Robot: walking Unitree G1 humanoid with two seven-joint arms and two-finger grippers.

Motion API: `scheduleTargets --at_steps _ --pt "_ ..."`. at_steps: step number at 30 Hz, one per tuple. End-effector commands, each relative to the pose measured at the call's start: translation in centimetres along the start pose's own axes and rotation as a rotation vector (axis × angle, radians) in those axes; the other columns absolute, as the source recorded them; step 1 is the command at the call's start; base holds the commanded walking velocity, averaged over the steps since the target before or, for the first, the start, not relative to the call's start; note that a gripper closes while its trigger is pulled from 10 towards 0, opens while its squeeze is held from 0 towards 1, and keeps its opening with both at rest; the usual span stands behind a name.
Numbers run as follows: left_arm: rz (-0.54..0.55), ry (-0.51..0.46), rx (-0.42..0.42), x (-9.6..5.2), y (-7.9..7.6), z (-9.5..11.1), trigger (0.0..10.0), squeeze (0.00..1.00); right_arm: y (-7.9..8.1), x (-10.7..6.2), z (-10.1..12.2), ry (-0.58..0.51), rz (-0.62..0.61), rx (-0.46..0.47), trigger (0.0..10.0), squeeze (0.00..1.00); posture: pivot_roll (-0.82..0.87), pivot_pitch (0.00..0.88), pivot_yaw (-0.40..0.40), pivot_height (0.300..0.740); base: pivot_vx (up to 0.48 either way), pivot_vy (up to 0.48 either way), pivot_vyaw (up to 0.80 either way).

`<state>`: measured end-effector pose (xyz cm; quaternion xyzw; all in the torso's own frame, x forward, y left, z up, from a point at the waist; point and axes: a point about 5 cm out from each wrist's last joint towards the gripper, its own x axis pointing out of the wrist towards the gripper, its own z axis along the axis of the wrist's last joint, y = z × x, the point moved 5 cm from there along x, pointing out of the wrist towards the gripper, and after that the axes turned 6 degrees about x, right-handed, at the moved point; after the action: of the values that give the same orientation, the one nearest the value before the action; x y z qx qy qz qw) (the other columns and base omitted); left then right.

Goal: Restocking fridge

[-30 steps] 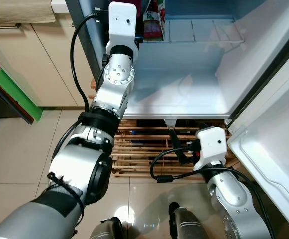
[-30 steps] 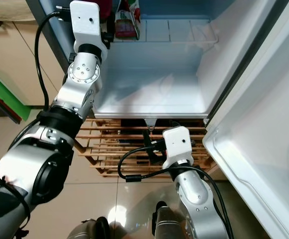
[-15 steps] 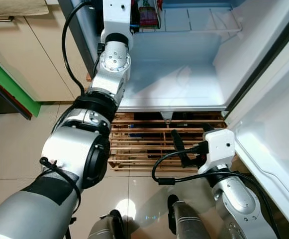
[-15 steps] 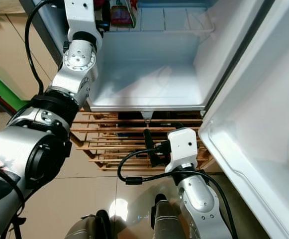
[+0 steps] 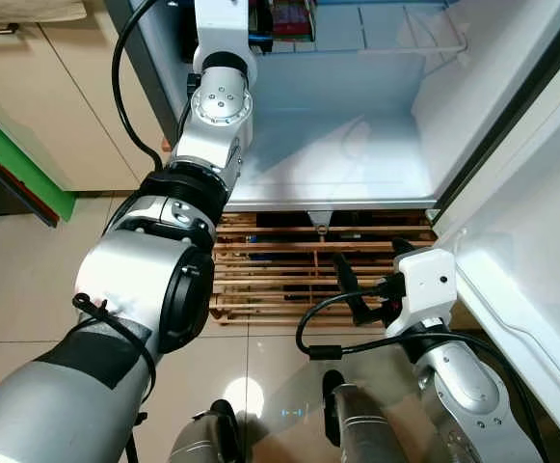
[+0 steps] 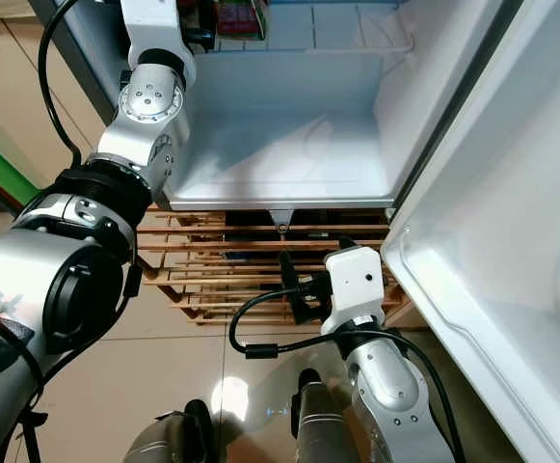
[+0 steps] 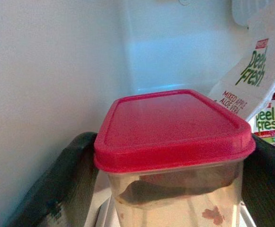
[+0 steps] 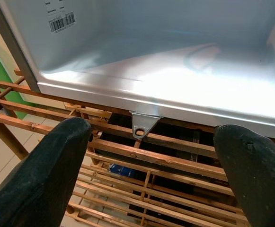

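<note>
- Red plastic forms the lid of a clear rectangular container (image 7: 172, 156), which is seen close up in the left wrist view, gripped between the two black fingers (image 7: 57, 189) of the left gripper (image 7: 170, 189); pale contents with reddish flecks are visible through its wall.
- Just beside the container in that view, a white juice carton (image 7: 251, 90) with green lettering is shown leaning, with the smooth white inner wall of the fridge (image 7: 42, 71) on the other side.
- From the head cameras, the container itself is hidden behind the left wrist; the carton (image 5: 291, 17) is made out at the back left of the fridge compartment, on a white wire shelf (image 5: 395, 29).
- The left arm (image 5: 207, 145) is stretched straight forward and up into the open fridge, its silver jointed segments lined up along the left wall and a black cable looped beside it.
- The fridge floor (image 6: 289, 145) is seen as glossy white, with the open door (image 6: 492, 251) standing on the right.
- Below the fridge, a slatted wooden rack (image 5: 280, 280) is seen resting on beige glossy floor tiles (image 5: 29, 280).
- The right gripper (image 8: 151, 165) is held low in front of the rack, its rounded black fingers (image 8: 38, 175) spread wide apart with nothing between them; the metal bracket (image 8: 142, 124) under the fridge's front edge is shown in its wrist view.
- The right arm (image 6: 376, 357) is bent at the robot's side, with a white wrist housing and a black cable curling off it.
</note>
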<state>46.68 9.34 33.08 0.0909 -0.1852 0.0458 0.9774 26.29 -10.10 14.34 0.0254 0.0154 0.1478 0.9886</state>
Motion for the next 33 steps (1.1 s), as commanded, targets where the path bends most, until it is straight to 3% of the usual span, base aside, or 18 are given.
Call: scheduleTargets --at_steps 1,5,13,17,26,33 --pt "0.028 -0.03 0.031 0.8 1.4 1.6 10.0 1.0 0.1 -0.1 -0.1 0.009 0.003 0.017 10.0 0.0 -0.33 0.266 0.052 0.74 0.0 0.0 0.0" --pt "-0.01 -0.026 0.011 0.8 0.5 1.9 10.0 1.0 0.0 0.0 -0.2 0.01 0.004 0.019 10.0 0.0 -0.31 0.258 0.052 0.74 0.0 0.0 0.0" --pt "-0.063 0.059 -0.022 0.0 -1.6 0.0 10.0 1.0 0.2 0.6 -0.5 0.017 0.018 0.021 10.0 0.0 -0.29 0.242 0.051 0.74 0.0 0.0 0.0" --pt "-0.086 0.119 -0.086 -0.8 -2.6 -1.5 10.0 1.0 0.2 0.5 -0.7 0.025 0.024 0.02 10.0 0.0 -0.28 0.227 0.044 0.74 0.0 0.0 0.0" --pt "-0.097 0.111 -0.103 -1.5 -2.8 -1.5 10.0 1.0 0.2 0.8 -0.8 0.028 0.036 0.017 10.0 0.0 -0.26 0.201 0.031 0.74 0.0 0.0 0.0" --pt "-0.099 0.118 -0.085 -2.5 -2.0 -2.2 10.0 1.0 0.3 1.3 -0.8 0.026 0.053 0.013 10.0 0.0 -0.24 0.173 0.022 0.74 0.0 0.0 0.0"
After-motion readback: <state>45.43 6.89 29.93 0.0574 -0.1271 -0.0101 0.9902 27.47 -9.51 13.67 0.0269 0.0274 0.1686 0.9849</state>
